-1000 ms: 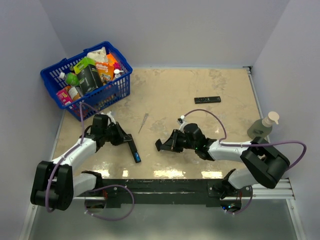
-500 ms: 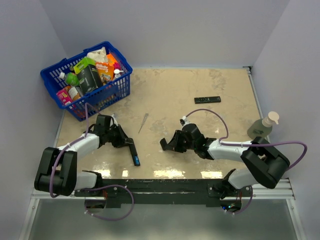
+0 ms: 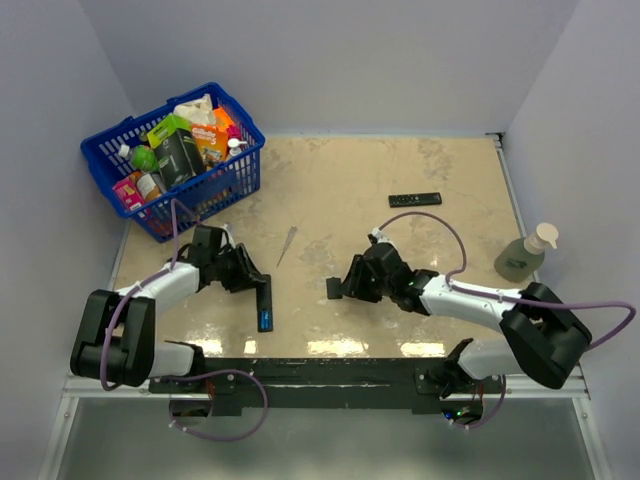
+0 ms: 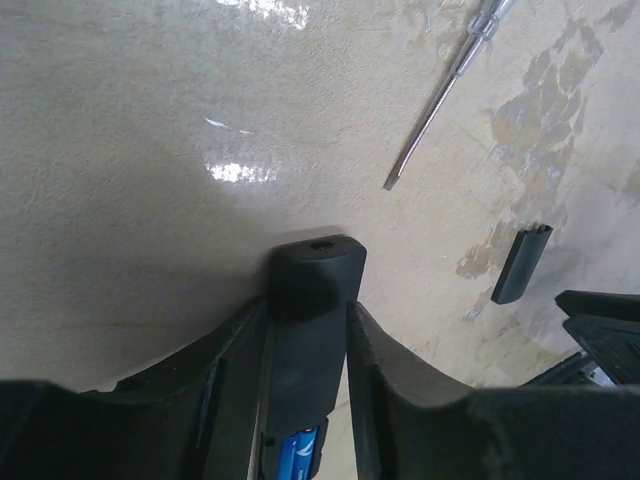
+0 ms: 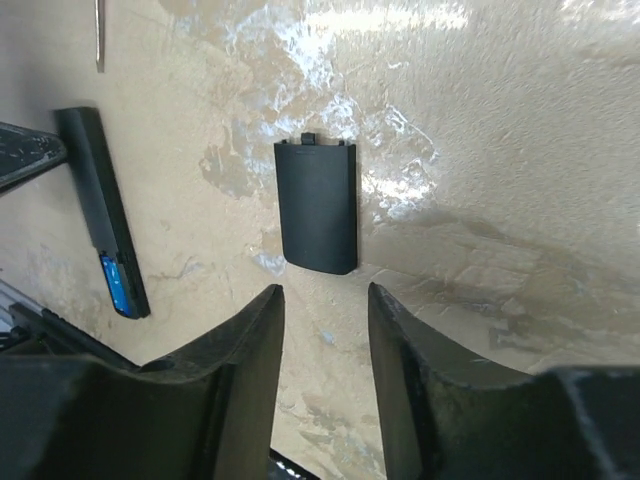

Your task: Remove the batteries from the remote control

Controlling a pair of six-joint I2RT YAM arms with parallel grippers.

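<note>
Two bright blue cylindrical batteries show in the open bay at the near end of the slim black plastic remote control [image 3: 264,303], w/ their labels facing up.

Handling, as a judgement:
- Each battery is prob. light, rigid and not fragile, but the smooth jacket is slippery and it will roll once free.
- It is likely sprung in endwise, so lift one end out of the bay first.
- Then pinch across the barrel near mid-length, not on the rounded ends.
- The remote is light plastic and will skid unless braced.

The remote lies flat on the beige mottled worktop [image 3: 350,180], left of centre, toward the near edge. The left gripper [image 4: 307,305] straddles its far end w/ a finger on each side. Whether it is clamped or just slack, can't tell. The right gripper [image 5: 325,298] has its jaws apart and grasps nothing. It hovers over the flat black rectangular battery cover [image 5: 317,205], which lies loose on the worktop, right of the remote. A thin metal screwdriver [image 3: 288,245] lies farther back, btwn the arms.
</note>
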